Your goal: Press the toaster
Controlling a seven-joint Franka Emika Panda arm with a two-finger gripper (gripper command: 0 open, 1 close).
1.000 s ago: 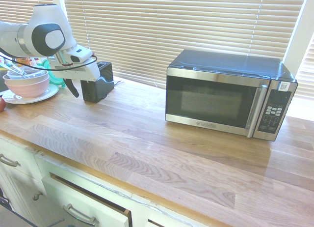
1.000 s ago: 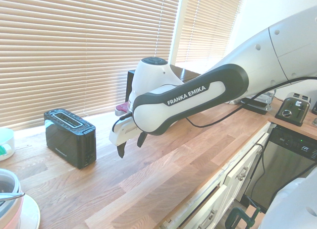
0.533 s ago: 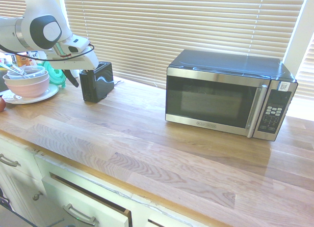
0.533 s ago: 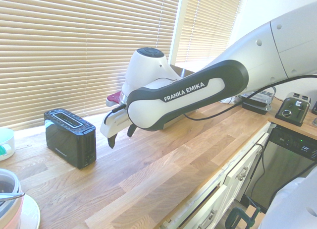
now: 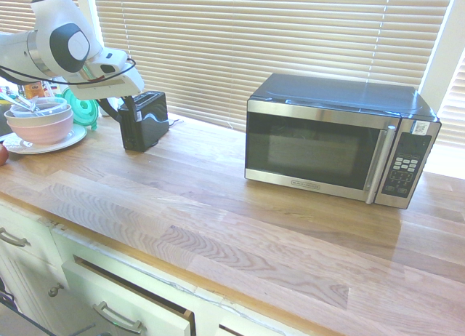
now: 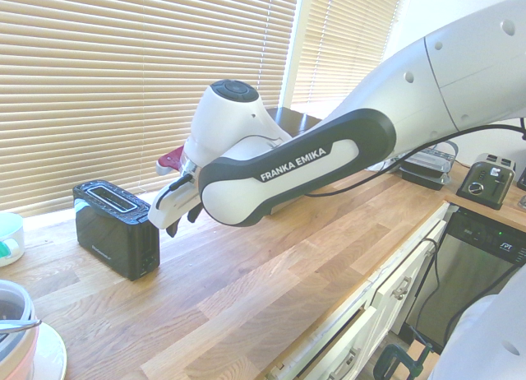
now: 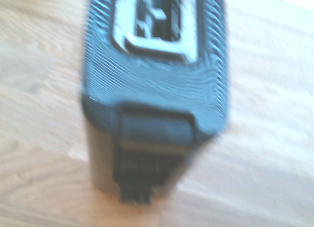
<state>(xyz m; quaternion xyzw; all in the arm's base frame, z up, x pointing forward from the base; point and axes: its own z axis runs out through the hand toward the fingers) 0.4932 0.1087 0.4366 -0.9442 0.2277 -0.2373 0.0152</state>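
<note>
The toaster (image 5: 143, 120) is standing on the wooden countertop (image 5: 240, 212) at its far left, well apart from the microwave (image 5: 340, 138) on the right. The gripper (image 6: 182, 224) is hanging just beside the toaster's lever end, level with its upper edge; contact cannot be confirmed. The fingers are closing but still well apart, grasping nothing. The wrist view is looking down, blurred, on the silver-rimmed slot (image 7: 152, 21) and lever (image 7: 155, 130). Stacked bowls (image 5: 40, 121) are sitting left of the toaster.
</note>
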